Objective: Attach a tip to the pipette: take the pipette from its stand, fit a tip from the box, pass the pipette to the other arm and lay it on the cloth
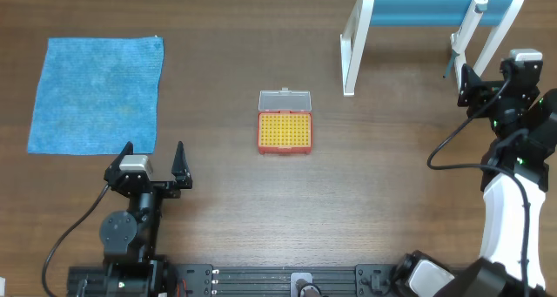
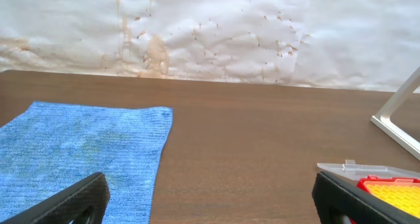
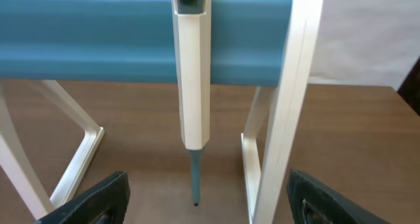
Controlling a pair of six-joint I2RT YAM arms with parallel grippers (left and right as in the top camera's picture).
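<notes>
Overhead, a brown wooden table (image 1: 365, 184) holds four things. At the far right stands a rack (image 1: 409, 10) with a blue crossbar and white end frames. The white pipette (image 1: 467, 23) hangs upright from that bar near its right end, and its narrow grey nose points down at the table with no tip fitted. The right gripper (image 3: 207, 184) faces the pipette at close range. Its two dark fingers are spread wide, one to either side, and neither touches the pipette; it grasps nothing. Near the table's middle sits the tip box (image 1: 285, 130), orange-red with a grid of yellow tips and its clear lid folded back. A blue cloth (image 1: 96, 95) lies flat at the far left. The left gripper (image 1: 154, 149) sits just beside the cloth's near edge, fingers parted and empty, well apart from the box.
</notes>
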